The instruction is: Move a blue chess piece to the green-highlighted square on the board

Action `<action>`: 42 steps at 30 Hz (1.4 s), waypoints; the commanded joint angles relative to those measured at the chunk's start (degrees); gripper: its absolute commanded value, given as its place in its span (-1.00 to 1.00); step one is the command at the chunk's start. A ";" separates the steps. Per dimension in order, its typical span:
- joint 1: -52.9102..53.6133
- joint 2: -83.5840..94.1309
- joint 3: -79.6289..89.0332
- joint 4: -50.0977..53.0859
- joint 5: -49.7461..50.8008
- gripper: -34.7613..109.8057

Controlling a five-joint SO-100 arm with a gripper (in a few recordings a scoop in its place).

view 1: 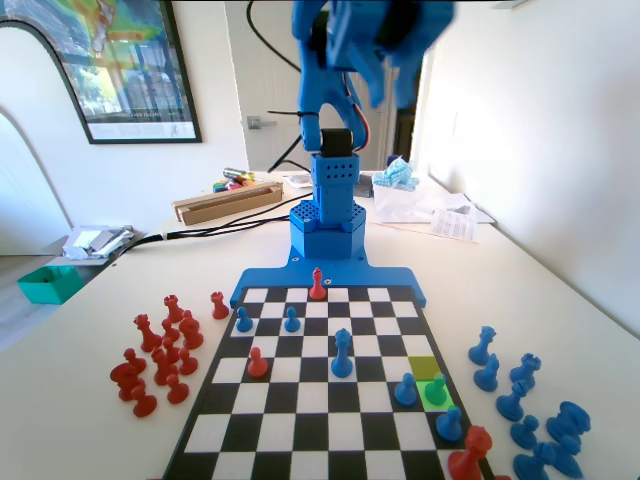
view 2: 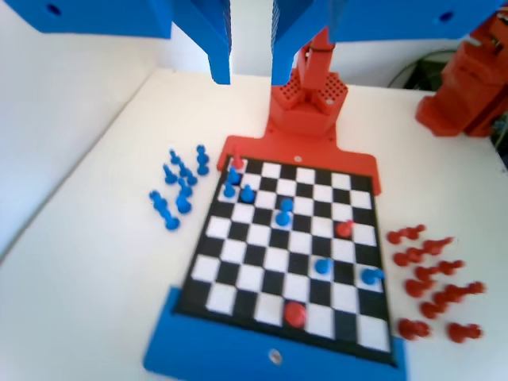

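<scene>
We see the end effector (view 2: 251, 67) raised high above the board (view 1: 330, 285), its jaws apart with nothing between them. In the fixed view the blue chess piece (view 1: 436, 390) stands on the green-highlighted square (view 1: 438, 396), at about four o'clock from the board's centre, with another blue pawn (view 1: 405, 389) just beside it at nine o'clock. Spare blue pieces (view 1: 525, 400) lie on the surface (view 1: 100, 440) at three o'clock of the board, red pieces (view 1: 160, 350) at nine o'clock. A teal tray (view 1: 48, 283) sits far off at ten o'clock; we cannot tell its contents.
</scene>
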 commanded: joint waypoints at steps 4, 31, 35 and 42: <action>2.02 17.93 5.62 5.36 -7.12 -0.43; 7.21 38.06 23.82 -3.16 -10.28 -0.51; 7.82 38.23 23.91 -3.16 -9.84 -0.51; 10.55 39.73 23.99 -3.43 -9.49 -0.51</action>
